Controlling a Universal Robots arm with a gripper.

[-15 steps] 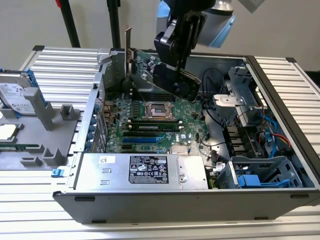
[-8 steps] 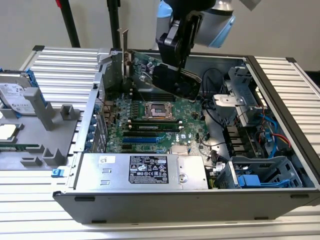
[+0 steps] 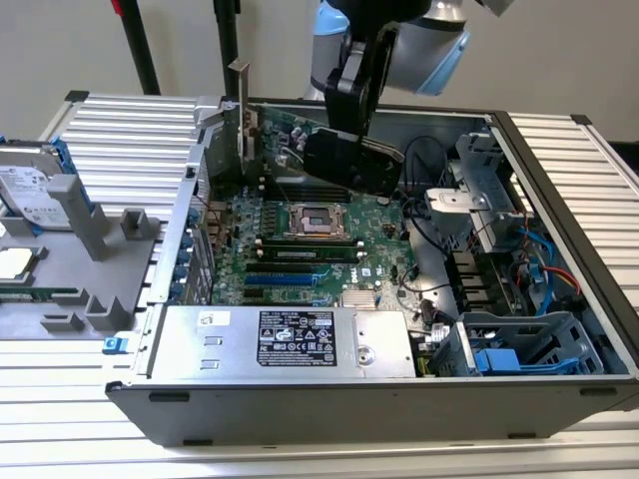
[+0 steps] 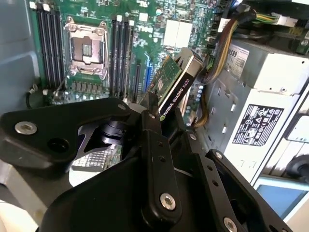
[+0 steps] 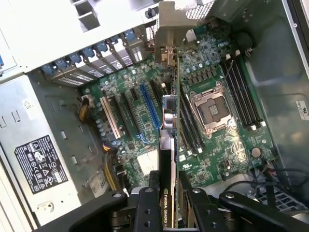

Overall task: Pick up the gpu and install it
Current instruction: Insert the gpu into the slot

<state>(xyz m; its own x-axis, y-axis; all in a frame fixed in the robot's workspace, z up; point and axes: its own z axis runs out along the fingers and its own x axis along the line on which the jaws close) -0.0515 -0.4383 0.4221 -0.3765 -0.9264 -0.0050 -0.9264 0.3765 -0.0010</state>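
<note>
You're mid-install: black two-finger gripper (image 5: 169, 203) clamped on the thin green-and-black gpu card (image 4: 174, 82), airborne at 12 o'clock of the silver CPU socket (image 3: 318, 220), unseated; I'd judge it needs squaring to the long blue slot (image 5: 149, 104).

Arm (image 3: 429, 45) reaching down, wrist vertical, claw (image 5: 167, 195) clamped tight.

End of gpu (image 5: 167, 113) behind jaws
</note>
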